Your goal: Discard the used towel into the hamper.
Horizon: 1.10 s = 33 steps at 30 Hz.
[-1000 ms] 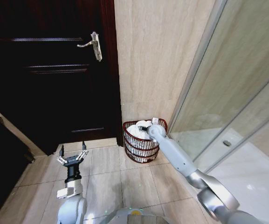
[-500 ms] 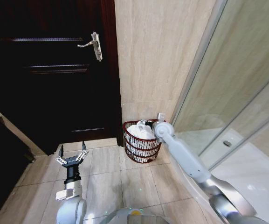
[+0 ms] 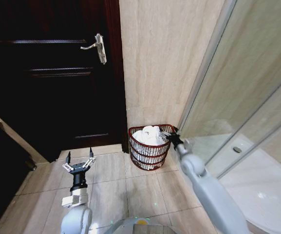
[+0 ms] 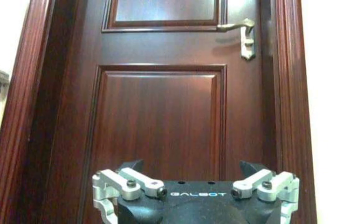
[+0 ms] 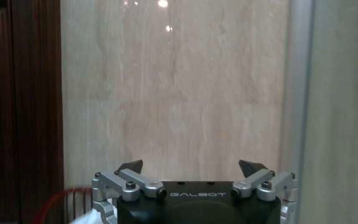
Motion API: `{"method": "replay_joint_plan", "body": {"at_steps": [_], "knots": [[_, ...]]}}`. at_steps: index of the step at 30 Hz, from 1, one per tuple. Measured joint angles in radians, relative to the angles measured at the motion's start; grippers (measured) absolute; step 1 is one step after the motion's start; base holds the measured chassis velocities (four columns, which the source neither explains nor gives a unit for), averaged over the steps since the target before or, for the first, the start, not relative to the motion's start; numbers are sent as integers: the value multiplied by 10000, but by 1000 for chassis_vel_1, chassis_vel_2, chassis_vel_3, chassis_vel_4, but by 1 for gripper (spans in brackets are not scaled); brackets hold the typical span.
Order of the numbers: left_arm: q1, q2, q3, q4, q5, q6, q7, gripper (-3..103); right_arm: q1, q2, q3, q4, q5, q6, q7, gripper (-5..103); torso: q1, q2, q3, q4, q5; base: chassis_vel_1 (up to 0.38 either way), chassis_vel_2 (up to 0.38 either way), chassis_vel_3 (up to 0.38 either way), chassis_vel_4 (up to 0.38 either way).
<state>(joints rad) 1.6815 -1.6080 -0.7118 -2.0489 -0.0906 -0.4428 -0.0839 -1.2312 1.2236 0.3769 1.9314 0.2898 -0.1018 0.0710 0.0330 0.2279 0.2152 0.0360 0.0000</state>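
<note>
White towel (image 3: 149, 135) heaped inside the hamper (image 3: 150, 155) at the wall corner; right gripper (image 3: 173, 135), fingers spread and empty, sits just at the rim's shower side, far nearer than the left gripper (image 3: 79, 163), splayed over the floor tiles.

hamper (image 3: 149, 148): dark reddish-brown open bars, just left of the right claw (image 3: 172, 134)
towel (image 3: 149, 135): white, heaped inside
door (image 3: 52, 73): dark mahogany red-brown, facing the left claw (image 3: 79, 163)
door handle (image 3: 97, 47): pale brass
wall (image 3: 164, 53): beige, faint vertical veining
floor (image 3: 125, 190): beige tiles, pale grout lines
claws: silver-grey with black fingertips
</note>
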Motion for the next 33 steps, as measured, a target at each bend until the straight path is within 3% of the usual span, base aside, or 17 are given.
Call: {"method": "replay_joint_plan", "body": {"at_steps": [3,5,8,14,16,20,24,28,33], "knots": [[32,0,-40,91,35,-48,-7,100,-1186,764,450,305,-851,795,-103,100,0,0,0,3,-1,0,0,0,0],[49,0,-42,96,37,-64,-12,100,-1298,871,505,316,-1020,927,-106,100,0,0,0,3,-1,0,0,0,0],[163,0,-49,96,46,-88,6,100,-2139,1531,835,552,-2130,1808,-123,100,0,0,1,5,-1,0,0,0,0],[191,0,-192,100,-4,21,203,100,-3153,1931,1094,847,-2440,2393,-324,100,0,0,1,1,0,0,0,0,0],[325,0,-215,34,-272,290,626,100,-3303,2011,1349,769,-2428,2684,-403,100,0,0,1,1,-2,0,0,0,0],[655,222,-80,-262,-1154,1037,1233,100,-3452,1833,1720,639,-2223,2869,-444,100,0,0,2,6,1,0,0,0,0],[775,741,56,-307,-1471,1349,1634,100,-3732,1823,1900,724,-1979,2867,-483,100,0,0,2,3,0,0,0,0,0],[659,1373,273,-233,-1837,1663,1652,100,-3959,2001,1938,791,-1972,2874,-483,100,0,0,2,1,-1,0,0,0,0],[368,1527,364,-95,-1893,1799,1574,100,-3836,2250,1935,800,-2120,2852,-444,100,1,0,2,3,-1,0,0,0,0]]}}
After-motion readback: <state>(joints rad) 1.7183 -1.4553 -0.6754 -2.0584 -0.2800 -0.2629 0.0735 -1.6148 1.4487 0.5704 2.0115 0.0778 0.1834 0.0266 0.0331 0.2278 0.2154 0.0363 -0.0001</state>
